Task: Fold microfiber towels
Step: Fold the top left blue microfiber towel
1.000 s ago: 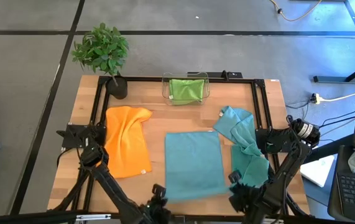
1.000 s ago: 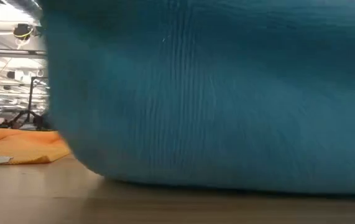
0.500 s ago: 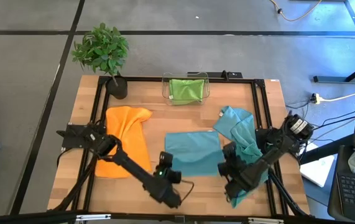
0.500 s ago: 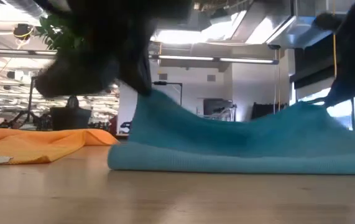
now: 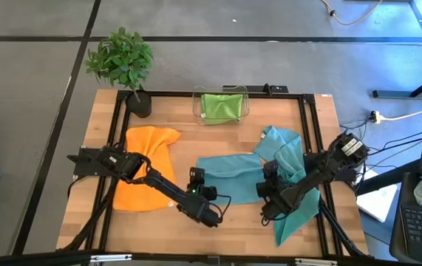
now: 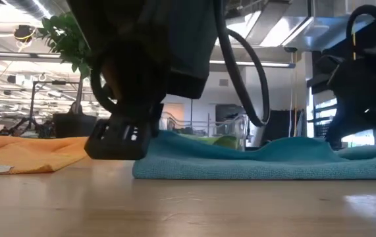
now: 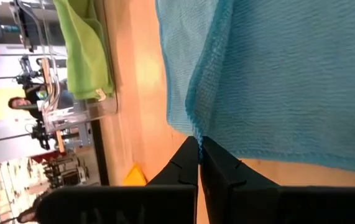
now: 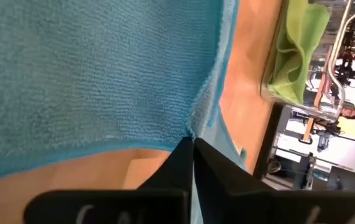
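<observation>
A teal towel point(image 5: 229, 179) lies at the table's middle, its near part doubled over its far part; it shows low and rumpled in the low view point(image 6: 260, 161). My left gripper point(image 5: 205, 198) is shut on its left side and my right gripper point(image 5: 265, 196) on its right side. An orange towel point(image 5: 148, 177) lies flat at the left. A lime green towel point(image 5: 222, 106) sits in the clear bin point(image 5: 244, 111) at the far edge. More teal towels point(image 5: 288, 159) lie heaped at the right. My left gripper pinches the teal towel's edge point(image 7: 193, 126) between its two shut fingers, at the towel's left side. The fingers come low and slanting down from the near side. The cloth runs slack from the fingers and rests on the towel below. My right gripper pinches the teal towel's edge point(image 8: 194, 124) between its two shut fingers, at the towel's right side. The fingers come low from the near side. The cloth puckers at the fingertips and lies slack on the layer below.
A potted plant point(image 5: 122, 59) stands at the far left corner. A black frame point(image 5: 211, 94) runs round the table. Bare wood point(image 5: 233, 233) shows along the near edge. A person point(image 7: 18, 102) shows in the room beyond the bin.
Both grippers have gone from the near edge toward the far edge and down, staying shut on the teal towel. The towel's near edge was lifted and carried over; its near half now lies folded onto the far half, which stayed in place.
</observation>
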You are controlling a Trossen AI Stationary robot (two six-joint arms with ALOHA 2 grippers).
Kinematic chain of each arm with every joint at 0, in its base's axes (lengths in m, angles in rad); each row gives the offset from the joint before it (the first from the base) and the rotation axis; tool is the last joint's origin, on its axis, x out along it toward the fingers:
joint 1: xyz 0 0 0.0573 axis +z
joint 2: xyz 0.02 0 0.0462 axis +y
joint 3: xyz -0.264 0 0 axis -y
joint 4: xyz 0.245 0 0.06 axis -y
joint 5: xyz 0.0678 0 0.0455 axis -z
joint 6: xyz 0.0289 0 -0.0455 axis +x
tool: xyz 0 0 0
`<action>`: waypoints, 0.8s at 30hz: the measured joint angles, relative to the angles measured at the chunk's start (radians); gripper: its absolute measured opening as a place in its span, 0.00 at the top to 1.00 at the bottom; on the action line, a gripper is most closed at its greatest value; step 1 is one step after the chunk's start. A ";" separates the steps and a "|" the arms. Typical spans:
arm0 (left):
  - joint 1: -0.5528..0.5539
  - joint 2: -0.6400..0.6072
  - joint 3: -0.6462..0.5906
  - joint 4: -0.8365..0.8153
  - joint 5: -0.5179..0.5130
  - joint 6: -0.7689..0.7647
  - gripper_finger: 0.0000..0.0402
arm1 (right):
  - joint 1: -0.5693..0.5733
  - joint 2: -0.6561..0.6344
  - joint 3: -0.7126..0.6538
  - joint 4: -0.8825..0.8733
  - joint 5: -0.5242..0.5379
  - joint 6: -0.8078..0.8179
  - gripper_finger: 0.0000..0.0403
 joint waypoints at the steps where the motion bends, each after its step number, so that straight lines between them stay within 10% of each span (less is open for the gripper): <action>1: 0.003 0.000 -0.002 0.002 -0.002 0.003 1.00 | -0.006 0.000 0.000 0.000 0.003 -0.002 0.96; 24: 0.076 0.000 -0.006 -0.096 -0.044 -0.039 1.00 | -0.143 0.000 0.000 -0.063 0.087 0.049 0.95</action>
